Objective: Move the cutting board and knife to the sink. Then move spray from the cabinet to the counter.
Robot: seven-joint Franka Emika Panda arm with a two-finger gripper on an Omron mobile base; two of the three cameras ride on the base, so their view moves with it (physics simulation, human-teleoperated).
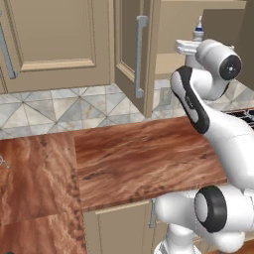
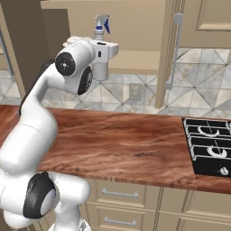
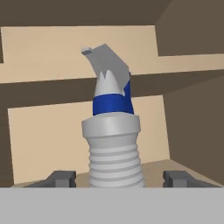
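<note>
Drawing back out of the open cabinet point(image 2: 135, 27), the gripper point(image 3: 117, 178) has its jaws spread wide on either side of the spray point(image 3: 113, 135), which is held upright, off the shelf and in front of its edge. The hold is on the body, below the nozzle. Drawing back further should clear the cabinet on the way to the counter point(image 2: 131, 140).

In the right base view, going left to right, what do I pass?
Arm → spray → wall outlet → cabinet door handle → stove.
</note>
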